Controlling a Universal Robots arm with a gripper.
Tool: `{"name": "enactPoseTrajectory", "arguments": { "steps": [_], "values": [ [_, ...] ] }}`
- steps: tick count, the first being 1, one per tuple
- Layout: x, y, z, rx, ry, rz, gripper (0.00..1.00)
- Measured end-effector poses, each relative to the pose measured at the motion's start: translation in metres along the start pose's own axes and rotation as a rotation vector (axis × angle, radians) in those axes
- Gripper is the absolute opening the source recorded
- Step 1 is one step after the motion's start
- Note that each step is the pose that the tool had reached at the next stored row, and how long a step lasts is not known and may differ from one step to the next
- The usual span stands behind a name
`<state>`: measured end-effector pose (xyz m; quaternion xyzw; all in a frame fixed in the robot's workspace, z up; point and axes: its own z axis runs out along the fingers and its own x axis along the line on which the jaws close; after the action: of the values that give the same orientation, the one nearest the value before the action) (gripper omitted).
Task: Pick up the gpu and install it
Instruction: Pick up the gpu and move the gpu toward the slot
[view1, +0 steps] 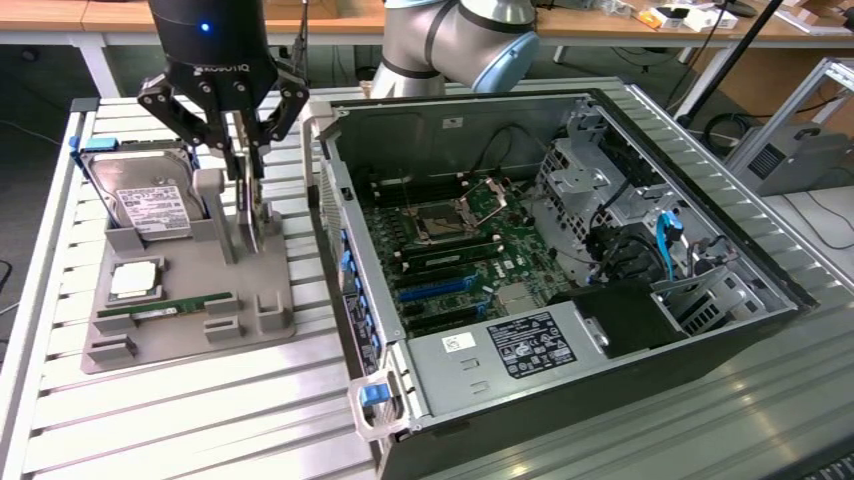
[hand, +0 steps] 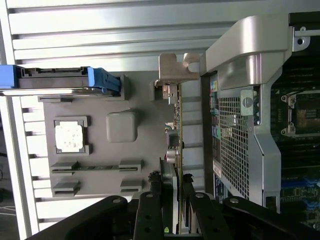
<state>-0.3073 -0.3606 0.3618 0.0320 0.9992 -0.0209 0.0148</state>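
- Ribbed metal tabletop (view1: 187, 420), exterior view: a grey moulded tray (view1: 160, 345) stands the graphics card (view1: 252, 230) on edge, leaving both flat faces free to pinch. An open computer case (view1: 601, 400) lies just beside.
- Exterior view: the hand (view1: 242, 185) straddles the card from above.
- Wrist view: the hand is narrowed onto the thin dark card, pads against both faces. A silver bracket (hand: 175, 67) caps the far end.
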Motion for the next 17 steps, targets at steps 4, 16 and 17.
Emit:
{"name": "enactPoseTrajectory", "arguments": {
  "steps": [4,16,17],
  "values": [
    [0.0,0.0,-0.0011,0.0002,0.0001,0.0,0.27],
    [-0.0002,-0.0002,-0.0051,0.0008,0.0,0.0,0.27],
    [-0.0002,-0.0002,-0.0057,0.0009,0.0,0.0,0.27]
  ]
}}
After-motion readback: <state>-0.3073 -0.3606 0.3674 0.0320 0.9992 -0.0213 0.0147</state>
